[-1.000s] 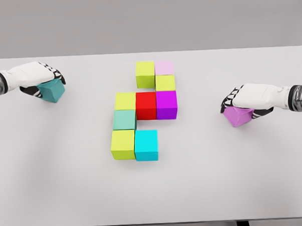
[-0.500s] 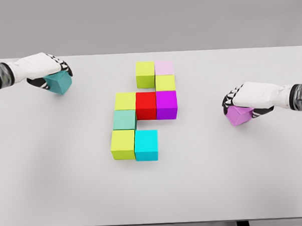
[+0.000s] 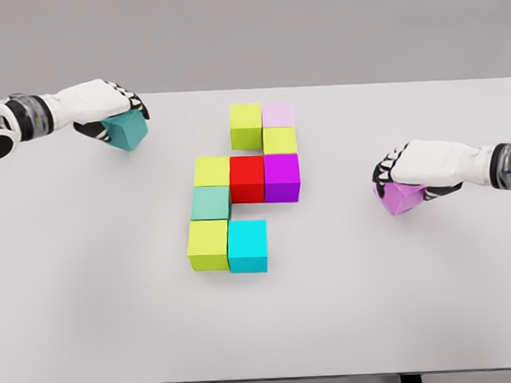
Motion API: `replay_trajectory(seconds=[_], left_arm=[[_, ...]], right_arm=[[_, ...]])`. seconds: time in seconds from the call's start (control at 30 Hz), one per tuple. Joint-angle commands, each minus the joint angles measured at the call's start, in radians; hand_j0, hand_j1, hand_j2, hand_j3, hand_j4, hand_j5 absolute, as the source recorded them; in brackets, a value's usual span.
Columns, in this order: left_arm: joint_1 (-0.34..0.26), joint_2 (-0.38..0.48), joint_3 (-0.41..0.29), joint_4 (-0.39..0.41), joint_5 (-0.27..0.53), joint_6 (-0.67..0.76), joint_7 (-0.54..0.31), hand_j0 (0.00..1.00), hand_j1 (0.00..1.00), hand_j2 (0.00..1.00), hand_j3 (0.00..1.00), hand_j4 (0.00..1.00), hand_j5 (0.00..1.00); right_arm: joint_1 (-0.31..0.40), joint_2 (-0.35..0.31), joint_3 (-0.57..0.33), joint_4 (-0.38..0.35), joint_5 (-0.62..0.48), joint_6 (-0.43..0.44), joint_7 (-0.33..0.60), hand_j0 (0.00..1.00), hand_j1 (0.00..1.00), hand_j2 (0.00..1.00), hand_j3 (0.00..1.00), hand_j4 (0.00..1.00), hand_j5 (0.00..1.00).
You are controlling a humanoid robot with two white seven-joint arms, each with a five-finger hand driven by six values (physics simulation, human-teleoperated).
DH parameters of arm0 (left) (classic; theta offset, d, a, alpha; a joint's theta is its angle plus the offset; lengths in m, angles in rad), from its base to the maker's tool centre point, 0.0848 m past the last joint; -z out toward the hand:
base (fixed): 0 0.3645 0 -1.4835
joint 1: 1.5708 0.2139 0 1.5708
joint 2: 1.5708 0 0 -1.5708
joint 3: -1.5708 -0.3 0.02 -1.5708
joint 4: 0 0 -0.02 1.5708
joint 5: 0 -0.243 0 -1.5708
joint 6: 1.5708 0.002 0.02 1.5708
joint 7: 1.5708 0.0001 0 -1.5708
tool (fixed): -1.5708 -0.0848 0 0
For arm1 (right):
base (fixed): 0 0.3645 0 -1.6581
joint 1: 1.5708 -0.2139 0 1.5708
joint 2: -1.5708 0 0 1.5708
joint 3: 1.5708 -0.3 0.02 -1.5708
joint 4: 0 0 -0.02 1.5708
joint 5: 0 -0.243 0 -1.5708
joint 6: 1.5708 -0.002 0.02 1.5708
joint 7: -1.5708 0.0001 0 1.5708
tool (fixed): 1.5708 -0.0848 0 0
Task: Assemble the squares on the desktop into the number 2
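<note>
the blocks are sitting together in the middle of the white table (image 3: 91,317). a lime block (image 3: 246,126) and a pale pink block (image 3: 278,115) are at the far end, with a second lime block (image 3: 280,140) just under the pink one. next are a yellow-green block (image 3: 211,171), a red block (image 3: 247,178) and a purple block (image 3: 281,177) in a row. a sea-green block (image 3: 210,203) is sitting nearer, then a lime block at the near left (image 3: 208,244) and a cyan block (image 3: 248,245). the left hand (image 3: 99,102) is curling its fingers around a teal block (image 3: 126,131), tilted, at the far left. the right hand (image 3: 424,163) is gripping a violet block (image 3: 400,196) at the right.
</note>
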Motion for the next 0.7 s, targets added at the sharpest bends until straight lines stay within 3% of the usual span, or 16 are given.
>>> replay_trajectory(seconds=[0.0,0.67], left_arm=[[-0.002,-0.026,0.007,0.019,0.004,0.001,0.0,0.71,0.71,0.71,0.71,0.71,0.71],[-0.046,-0.16,0.033,0.126,0.002,0.001,-0.018,0.71,0.71,0.71,0.71,0.71,0.71]], right_arm=[[0.002,-0.016,-0.001,-0.018,-0.006,0.002,-0.001,0.56,0.56,0.56,0.56,0.56,0.56],[0.043,-0.082,-0.004,-0.172,-0.012,0.002,-0.001,0.55,0.55,0.55,0.55,0.55,0.55]])
